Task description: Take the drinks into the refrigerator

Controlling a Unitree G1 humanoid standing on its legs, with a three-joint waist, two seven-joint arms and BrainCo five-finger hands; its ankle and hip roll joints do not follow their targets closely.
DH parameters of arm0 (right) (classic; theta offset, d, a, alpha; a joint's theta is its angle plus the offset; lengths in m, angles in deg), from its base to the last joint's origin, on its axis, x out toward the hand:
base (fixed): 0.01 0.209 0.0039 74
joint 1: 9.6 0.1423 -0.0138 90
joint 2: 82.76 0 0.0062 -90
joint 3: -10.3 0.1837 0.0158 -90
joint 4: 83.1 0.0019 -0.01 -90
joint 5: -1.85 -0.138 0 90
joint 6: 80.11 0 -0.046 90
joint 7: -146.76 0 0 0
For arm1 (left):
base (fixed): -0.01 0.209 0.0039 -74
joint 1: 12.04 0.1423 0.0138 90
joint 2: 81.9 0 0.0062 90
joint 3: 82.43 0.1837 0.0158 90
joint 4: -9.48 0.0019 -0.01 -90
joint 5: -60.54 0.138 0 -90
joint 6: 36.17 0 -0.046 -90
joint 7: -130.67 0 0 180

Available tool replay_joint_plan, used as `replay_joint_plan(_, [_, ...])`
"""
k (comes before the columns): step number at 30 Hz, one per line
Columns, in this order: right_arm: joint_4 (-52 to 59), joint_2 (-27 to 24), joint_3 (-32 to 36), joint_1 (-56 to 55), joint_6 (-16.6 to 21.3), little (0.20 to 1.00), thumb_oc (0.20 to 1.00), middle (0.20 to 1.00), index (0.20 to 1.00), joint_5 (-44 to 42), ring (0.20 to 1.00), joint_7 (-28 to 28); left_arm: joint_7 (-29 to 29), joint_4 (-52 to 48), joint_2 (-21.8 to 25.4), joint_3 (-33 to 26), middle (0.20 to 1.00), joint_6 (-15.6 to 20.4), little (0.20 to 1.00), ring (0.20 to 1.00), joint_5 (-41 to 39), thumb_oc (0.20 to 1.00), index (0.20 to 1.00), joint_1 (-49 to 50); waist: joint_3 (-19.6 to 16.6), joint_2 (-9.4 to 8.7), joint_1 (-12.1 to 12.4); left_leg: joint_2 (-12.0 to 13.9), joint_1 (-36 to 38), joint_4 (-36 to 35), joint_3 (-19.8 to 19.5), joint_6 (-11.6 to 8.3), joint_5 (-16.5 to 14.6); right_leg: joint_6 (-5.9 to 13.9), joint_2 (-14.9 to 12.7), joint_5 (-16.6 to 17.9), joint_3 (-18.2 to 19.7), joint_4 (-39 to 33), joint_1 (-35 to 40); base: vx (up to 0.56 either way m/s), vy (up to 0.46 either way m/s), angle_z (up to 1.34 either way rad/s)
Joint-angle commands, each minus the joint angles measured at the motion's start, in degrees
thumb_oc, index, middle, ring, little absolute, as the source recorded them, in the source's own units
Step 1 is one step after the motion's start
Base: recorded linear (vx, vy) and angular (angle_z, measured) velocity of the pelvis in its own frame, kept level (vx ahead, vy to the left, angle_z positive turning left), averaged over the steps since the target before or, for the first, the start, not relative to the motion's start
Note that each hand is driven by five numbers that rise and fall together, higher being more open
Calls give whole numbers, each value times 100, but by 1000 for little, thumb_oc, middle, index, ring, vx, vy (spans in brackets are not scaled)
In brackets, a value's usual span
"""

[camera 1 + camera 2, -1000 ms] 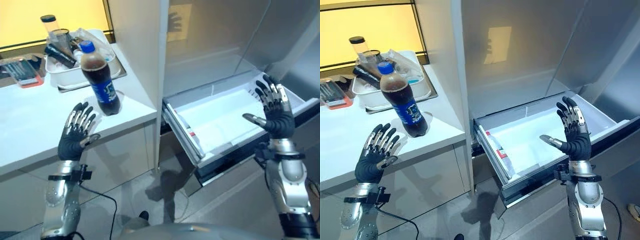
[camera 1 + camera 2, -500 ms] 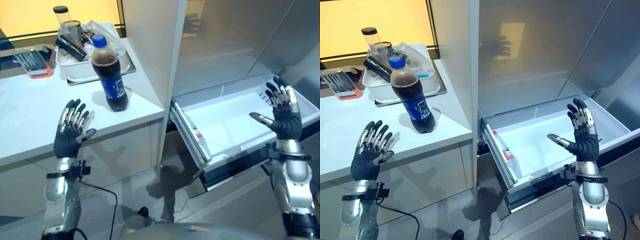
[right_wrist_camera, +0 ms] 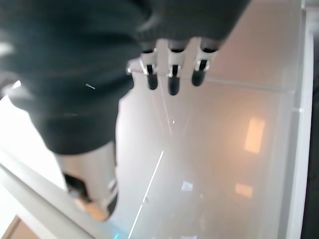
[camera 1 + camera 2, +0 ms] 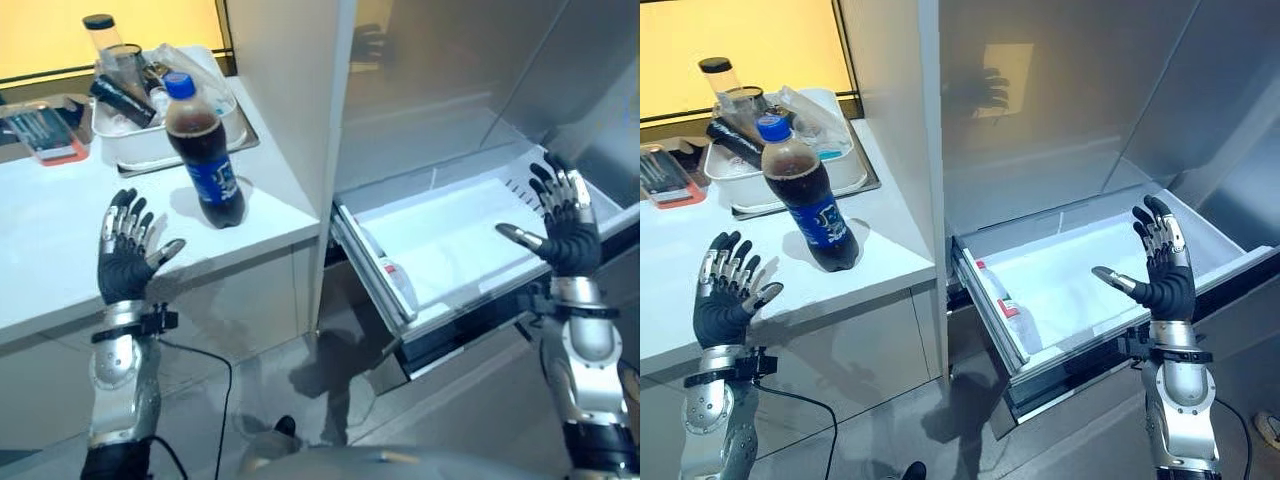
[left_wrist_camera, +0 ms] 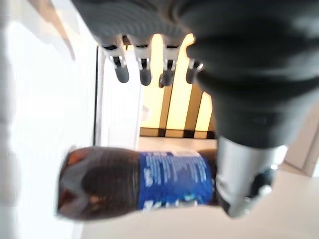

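The cola bottle (image 4: 204, 160) waits on the tabletop (image 4: 60, 240), upper left. The fridge drawer (image 4: 455, 235) is open. Left robot hand (image 4: 127, 262) and right robot hand (image 4: 562, 225) are spread open, holding nothing.

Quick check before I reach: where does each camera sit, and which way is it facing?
Left eye, on the head, looks down: cola bottle upright on counter, open drawer, both arms.
Right eye: same scene, slightly offset; left hand and right hand open.
Left wrist looks along its fingers at the bottle.
Right wrist looks past its fingers at a pale surface.
Eyes and left wrist share the bottle.
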Motion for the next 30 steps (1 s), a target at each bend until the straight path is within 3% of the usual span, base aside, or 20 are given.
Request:
replay_joint_plan(1, [213,-282,-15,370,169,1000,1000,1000,1000,-65,1000,47,-137,249,355,-294,1000,282,1000,1000,346,1000,1000,-437,-189,57,-185,-145,-11,88,-2,279,-234,-119,149,-571,-36,908,-55,16,28,-24])
replay_joint_plan(16, [404,-457,-296,527,39,1000,1000,1000,1000,-393,1000,282,-869,1361,1033,-401,1000,149,1000,1000,753,1000,1000,-1114,-240,173,-496,-43,261,22,535,343,-375,-94,197,-509,584,834,-73,15,19,-26])
replay_joint_plan(30, [625,-412,-181,373,25,1000,1000,1000,1000,-537,1000,431,-1020,1467,1113,-536,1000,69,1000,1000,1079,1000,1000,-1046,-306,142,-585,-16,346,-26,698,361,-374,-91,261,-413,856,714,-68,7,1,-11])
